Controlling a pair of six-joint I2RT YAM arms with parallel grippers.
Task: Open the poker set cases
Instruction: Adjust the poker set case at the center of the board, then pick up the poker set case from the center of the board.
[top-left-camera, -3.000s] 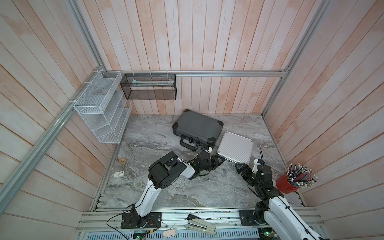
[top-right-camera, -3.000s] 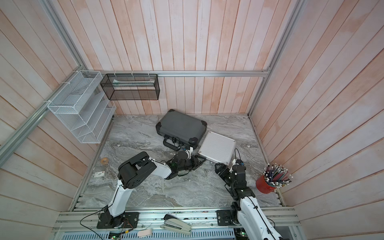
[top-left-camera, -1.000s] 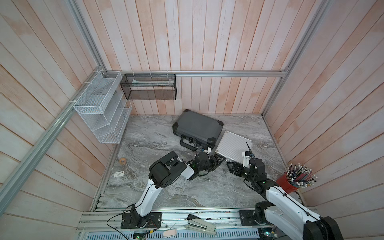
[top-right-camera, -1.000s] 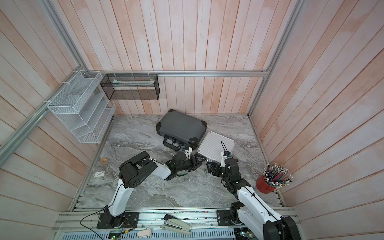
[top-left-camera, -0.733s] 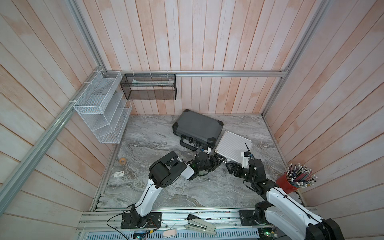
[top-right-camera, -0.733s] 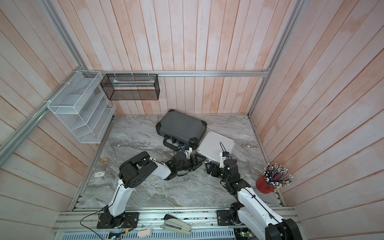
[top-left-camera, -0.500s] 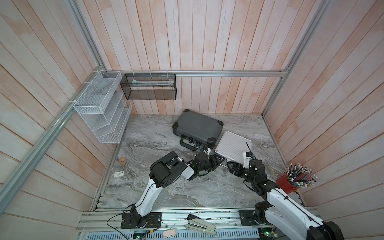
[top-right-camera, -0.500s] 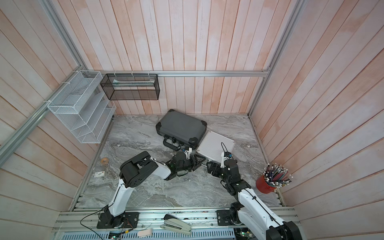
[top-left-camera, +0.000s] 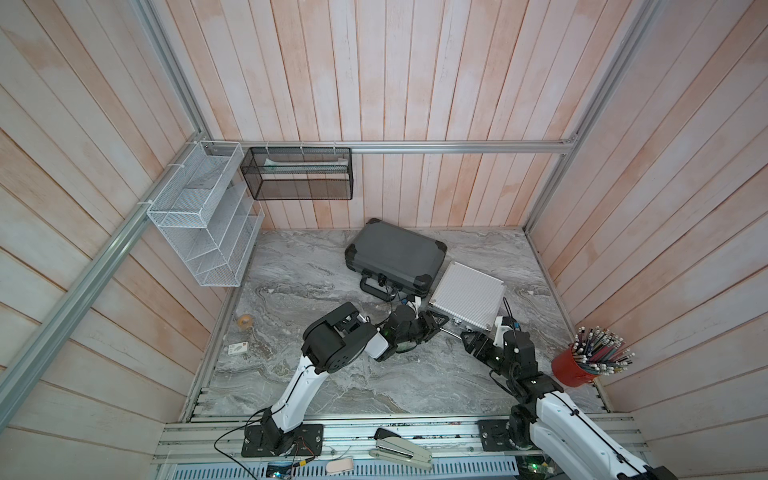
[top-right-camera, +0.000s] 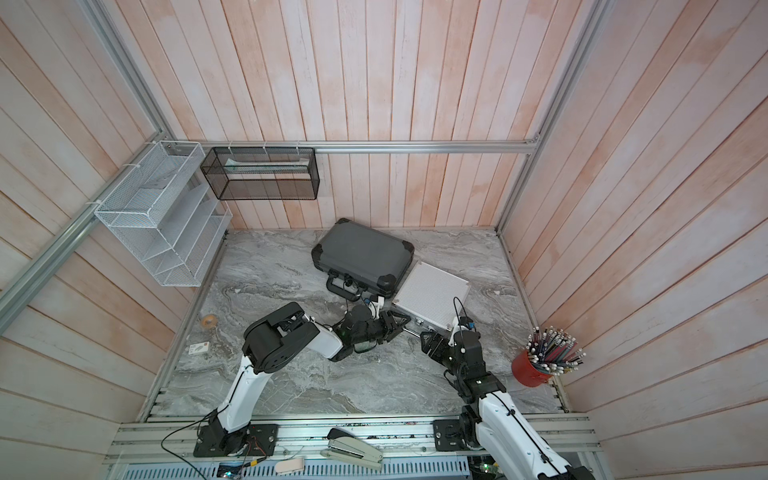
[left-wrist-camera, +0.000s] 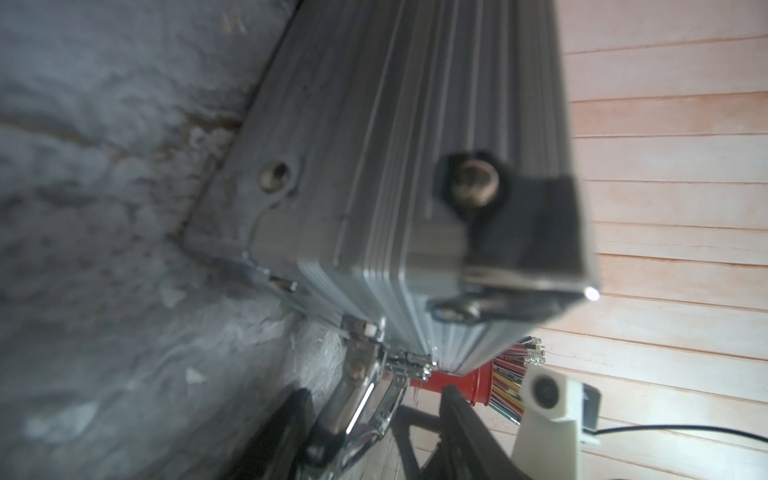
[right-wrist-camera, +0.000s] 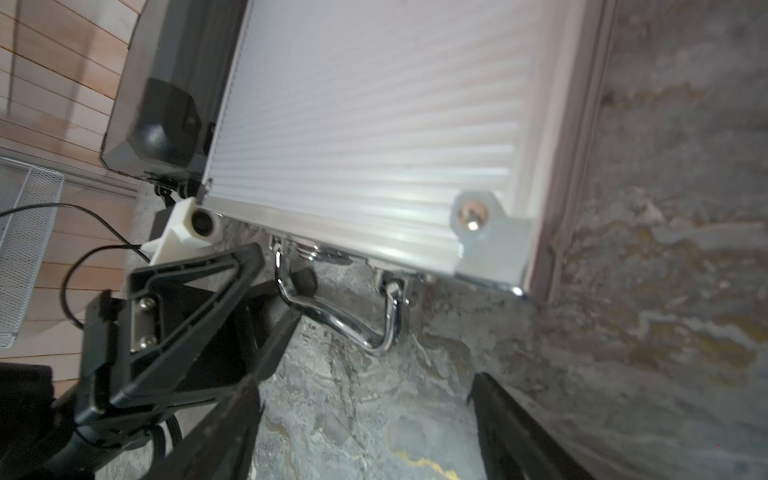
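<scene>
At the silver case's (top-left-camera: 467, 301) handle (right-wrist-camera: 340, 320), your left gripper (top-left-camera: 435, 325) straddles it, unclamped.
Right gripper (right-wrist-camera: 365, 390) spread wide, empty; dark grey case (top-left-camera: 395, 253) also closed; red cup (top-left-camera: 571, 370) holds pencils (top-left-camera: 598, 345).

Grey-veined marble worktop (top-left-camera: 332, 374). Toward the back edge: dark grey case (top-left-camera: 395, 253), with ribbed silver case (top-left-camera: 467, 295) just beside it. Near the left edge: tape roll (top-left-camera: 244, 321) and small card (top-left-camera: 238, 348). By the front right corner: red pencil cup (top-left-camera: 571, 368).
</scene>
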